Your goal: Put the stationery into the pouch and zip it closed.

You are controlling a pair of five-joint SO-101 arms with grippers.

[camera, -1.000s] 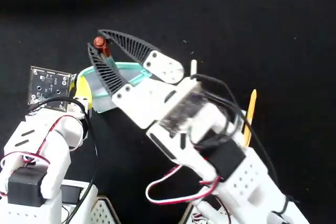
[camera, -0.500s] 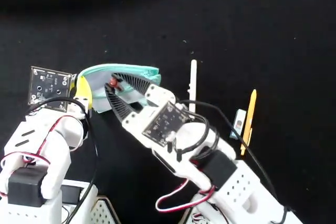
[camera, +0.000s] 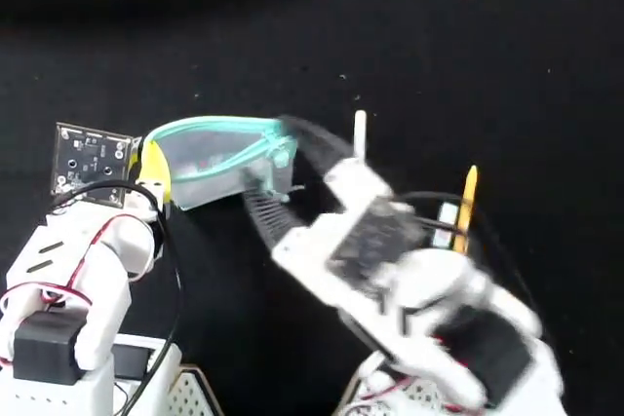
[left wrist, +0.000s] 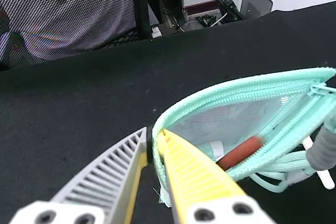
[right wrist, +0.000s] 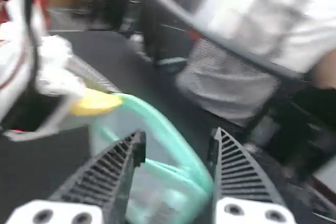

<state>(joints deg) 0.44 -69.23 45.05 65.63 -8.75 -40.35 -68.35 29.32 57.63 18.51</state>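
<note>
The teal-edged mesh pouch (camera: 210, 155) lies at the table's left with its mouth unzipped. My left gripper (left wrist: 155, 142) is shut on the rim at the pouch's (left wrist: 247, 106) left end and holds the mouth up. A red pen (left wrist: 239, 152) lies inside the pouch beside a white item (left wrist: 215, 148). My right gripper (camera: 283, 177) stands open and holds nothing, just off the pouch's right end. In the right wrist view the right gripper's fingers (right wrist: 176, 150) straddle the teal rim (right wrist: 163, 129). On the table to the right lie a white pen (camera: 360, 132), a yellow pen (camera: 466, 204) and a small eraser (camera: 446, 222).
The left arm's camera board (camera: 91, 158) sits just left of the pouch. The right arm's body (camera: 419, 289) covers the near middle of the black table, and its far half is open black cloth (camera: 439, 46).
My right gripper carried the red pen down into the pouch's mouth, let it go inside, and has drawn back to the right. The left gripper has kept still on the rim.
</note>
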